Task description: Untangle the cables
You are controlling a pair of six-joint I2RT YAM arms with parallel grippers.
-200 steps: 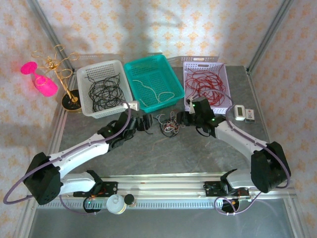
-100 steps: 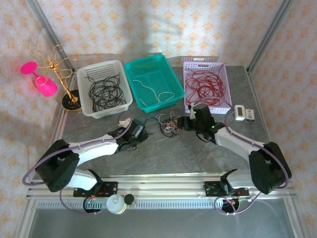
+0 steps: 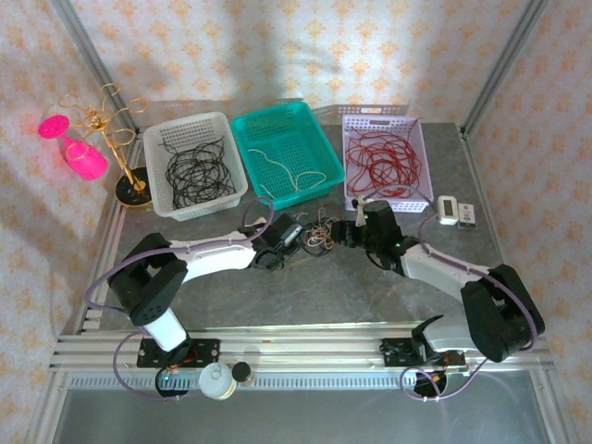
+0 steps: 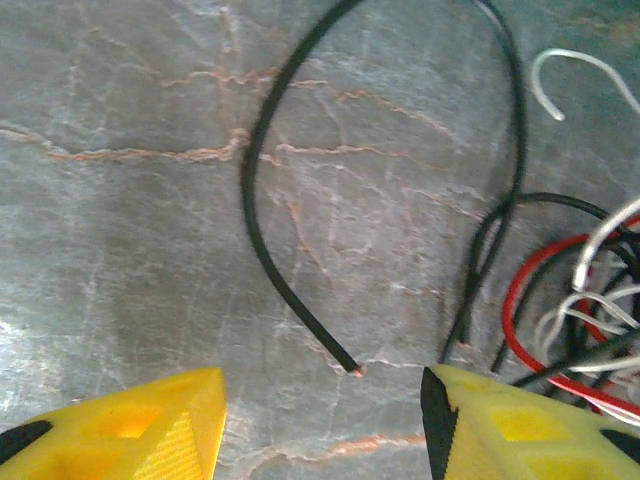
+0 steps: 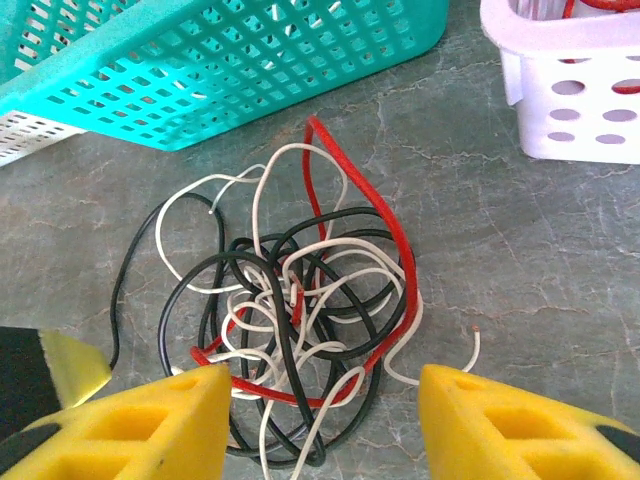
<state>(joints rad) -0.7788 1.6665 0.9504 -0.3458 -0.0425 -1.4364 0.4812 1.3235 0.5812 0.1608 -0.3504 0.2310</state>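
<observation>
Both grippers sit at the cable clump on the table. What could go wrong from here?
The right gripper, open astride the clump, may close on several colours at once and tighten the knot. The left gripper, also open, may miss the thin black cable end just ahead of it.

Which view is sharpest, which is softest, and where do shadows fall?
Right wrist: sharpest, the cable clump crisp under even light. Left wrist: softest, the black cable slightly blurred. Top external: broad soft shadows on the back wall.
</observation>
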